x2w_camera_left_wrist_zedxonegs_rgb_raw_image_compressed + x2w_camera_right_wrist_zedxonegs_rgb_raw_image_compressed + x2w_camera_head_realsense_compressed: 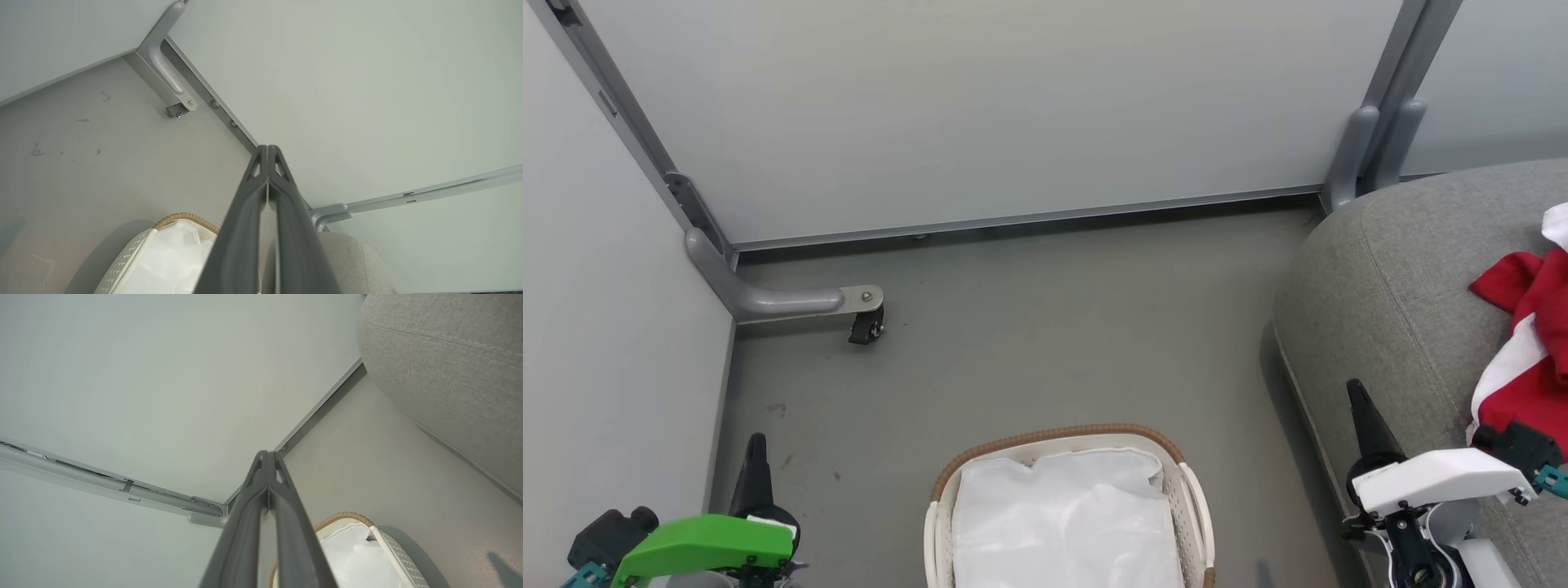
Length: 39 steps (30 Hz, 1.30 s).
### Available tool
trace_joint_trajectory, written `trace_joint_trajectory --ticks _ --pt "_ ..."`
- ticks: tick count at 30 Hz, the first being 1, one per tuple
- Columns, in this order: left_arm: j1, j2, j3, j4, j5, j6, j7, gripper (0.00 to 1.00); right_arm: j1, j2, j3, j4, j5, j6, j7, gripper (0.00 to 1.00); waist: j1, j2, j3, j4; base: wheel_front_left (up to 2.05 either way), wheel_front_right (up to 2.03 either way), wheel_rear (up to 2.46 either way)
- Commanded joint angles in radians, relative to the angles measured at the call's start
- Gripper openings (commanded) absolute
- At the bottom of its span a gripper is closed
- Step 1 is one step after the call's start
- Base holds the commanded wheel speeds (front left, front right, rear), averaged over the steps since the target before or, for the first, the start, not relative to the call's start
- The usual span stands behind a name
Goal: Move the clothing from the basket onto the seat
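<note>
Red clothing with white stripes (1529, 343) lies on the grey seat (1396, 302) at the right edge of the head view. On the floor at bottom centre stands the cream basket (1188, 490), showing just its white cloth liner (1066, 514). My left gripper (756, 445) is shut and empty at the lower left, left of the basket. My right gripper (1356, 392) is shut and empty over the seat's front edge, left of the clothing. In the wrist views each pair of fingers, left (267, 152) and right (267, 457), is pressed together above the basket (122, 261) (402, 559).
Pale partition walls (1013, 106) close off the back and left. A grey partition foot with a black caster (866, 327) juts onto the grey floor (1054, 327) at left. Another grey post (1372, 155) stands beside the seat's far corner.
</note>
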Motion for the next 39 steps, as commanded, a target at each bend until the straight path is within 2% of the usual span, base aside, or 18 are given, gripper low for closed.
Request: trace_joint_trajectory --ticks 1,39 --pt "-0.028 0.007 0.006 -0.015 -0.027 -0.005 0.007 0.00 -0.001 -0.005 -0.006 -0.015 0.030 0.000 0.006 0.00 0.0000 0.0000 -0.001 0.000 0.00 0.00 0.00" --pt "-0.053 0.009 0.036 -0.055 -0.364 -0.007 0.099 0.00 0.007 -0.008 -0.053 -0.050 0.405 -0.001 0.100 0.00 0.0000 0.0000 -0.016 0.013 0.00 0.00 0.00"
